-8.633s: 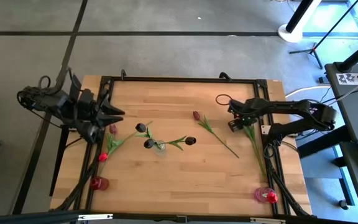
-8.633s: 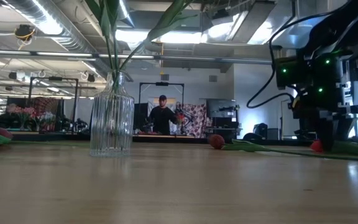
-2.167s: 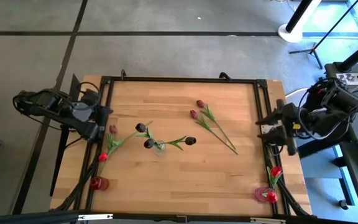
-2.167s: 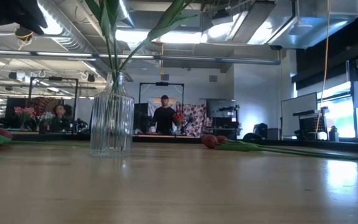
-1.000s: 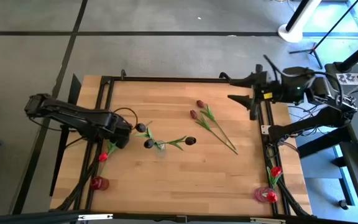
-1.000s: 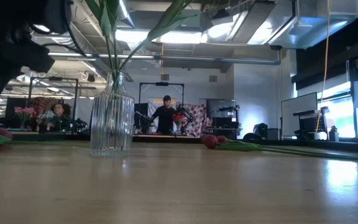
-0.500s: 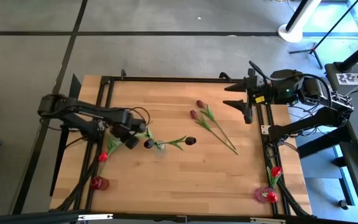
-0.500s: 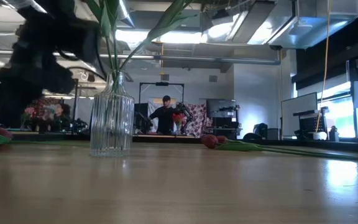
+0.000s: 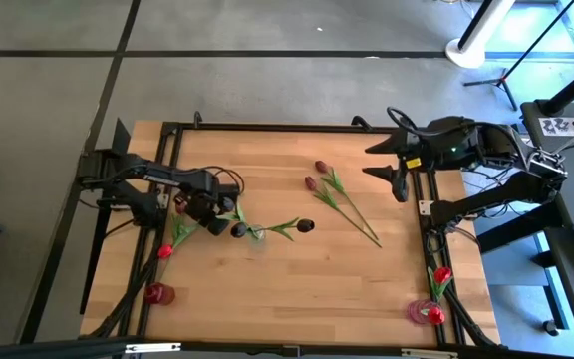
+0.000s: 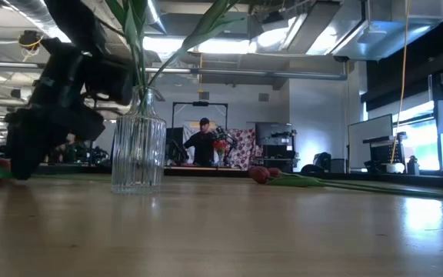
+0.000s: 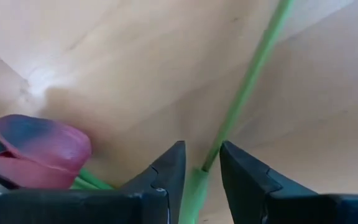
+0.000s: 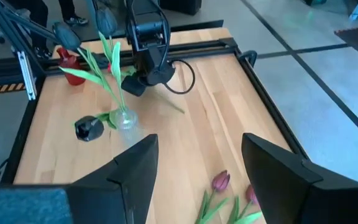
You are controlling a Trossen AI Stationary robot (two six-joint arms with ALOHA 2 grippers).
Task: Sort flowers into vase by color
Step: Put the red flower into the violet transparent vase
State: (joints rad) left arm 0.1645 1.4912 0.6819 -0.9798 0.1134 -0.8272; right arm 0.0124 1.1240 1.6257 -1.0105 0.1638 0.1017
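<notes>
While the right hand [image 9: 395,165] waits spread wide above the counter's far right edge, the left hand [image 9: 210,214] works low over the pale wooden slatted counter [image 9: 297,279], just beside the clear ribbed glass vase [image 9: 256,236].

1. Left hand state: the fingers [image 11: 166,171] stand at a narrow gap with a thin green tulip stem [image 11: 247,81] running between them. They do not appear to be closed on it yet.
2. Key relation: the stem's long axis runs straight out ahead of the left hand. A mauve-pink tulip head [image 11: 42,149] lies on the counter to one side of the fingers. The left arm is far nearer to this flower than the right.
3. Other flowers: the vase holds dark maroon-black tulips [image 9: 305,225]. Two mauve-pink tulips with green stems [image 9: 317,176] lie mid-counter, nearer the right hand. Bright red tulips [image 9: 439,275] stand in another vase at the right edge.
4. Room: grey concrete floor surrounds the counter. A person [image 10: 203,142] stands in the background, well apart.
</notes>
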